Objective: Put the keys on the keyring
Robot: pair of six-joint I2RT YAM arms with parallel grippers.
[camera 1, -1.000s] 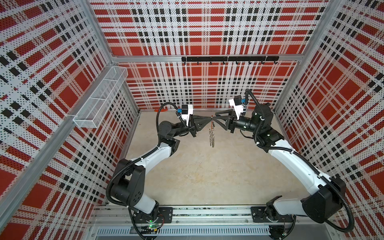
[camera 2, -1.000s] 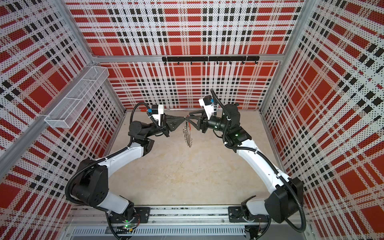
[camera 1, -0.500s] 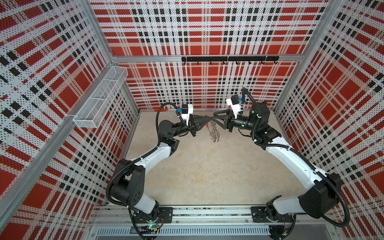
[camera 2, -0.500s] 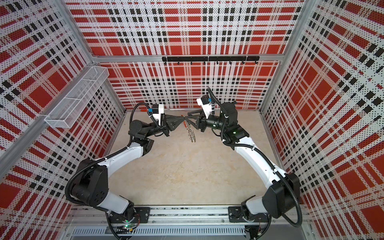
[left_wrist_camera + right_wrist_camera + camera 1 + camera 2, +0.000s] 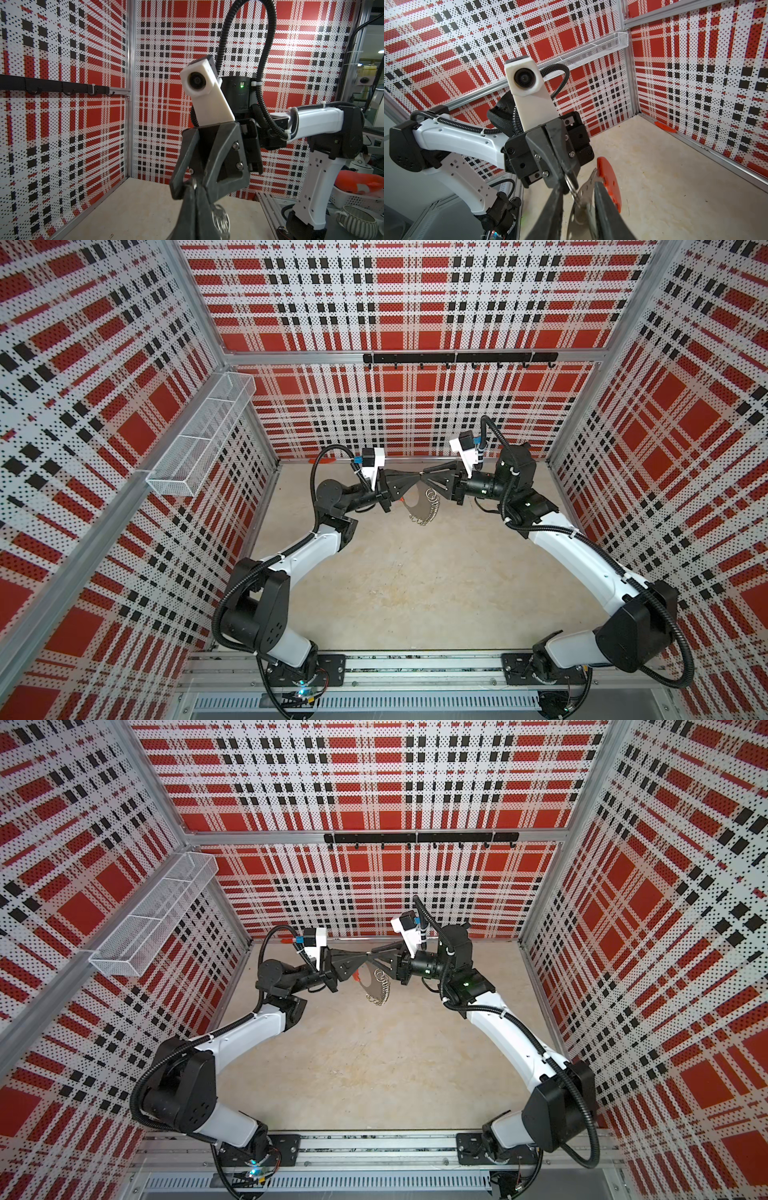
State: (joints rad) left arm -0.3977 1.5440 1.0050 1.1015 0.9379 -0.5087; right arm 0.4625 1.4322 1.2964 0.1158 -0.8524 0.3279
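Note:
The keyring (image 5: 419,508) is a perforated metal plate with an orange grip and a fringe of small wire loops (image 5: 432,512). It hangs above the table between the two arms in both top views (image 5: 374,990). My left gripper (image 5: 419,477) is shut on a small wire ring (image 5: 571,185) at the plate's edge. My right gripper (image 5: 579,187) faces it tip to tip. Its jaws stand apart, with the plate (image 5: 584,197) and that ring in the gap. The orange grip (image 5: 609,180) lies just outside one finger. In the left wrist view my shut fingers (image 5: 196,199) hide the plate. The keys are out of view.
A white wire basket (image 5: 199,439) is fixed to the left wall. A black hook rail (image 5: 457,358) runs along the back wall. A small orange piece (image 5: 664,126) lies at the foot of the back wall. The beige table (image 5: 415,585) spreads below both arms.
The keyring hung edge-on and now tilts, showing its face. My right gripper has moved closer to the left one, and its jaws have narrowed around the plate. The left gripper stays shut.

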